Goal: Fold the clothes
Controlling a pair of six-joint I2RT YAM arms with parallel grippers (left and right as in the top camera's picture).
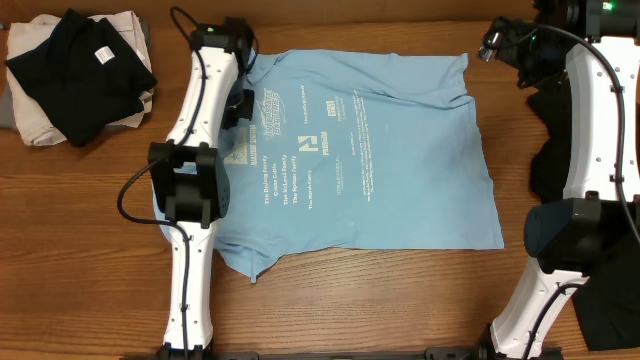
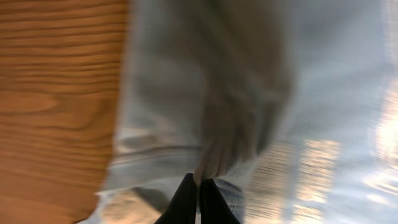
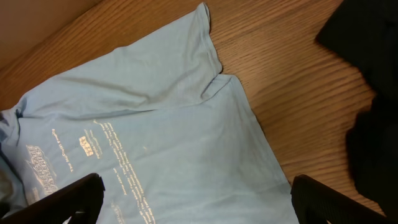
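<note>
In the left wrist view, the left gripper (image 2: 198,186) has its jaws pressed fully together at the bottom centre of the frame, pinching a raised fold of the light blue T-shirt (image 1: 400,150). My right gripper (image 3: 199,208) is spread wide, one finger at the lower left corner and one at the lower right, gripping nothing. From overhead, the shirt lies spread across the middle of the table (image 1: 90,260), printed side up. A black garment (image 1: 80,60) sits on a beige cloth (image 1: 30,125) at the upper left
</note>
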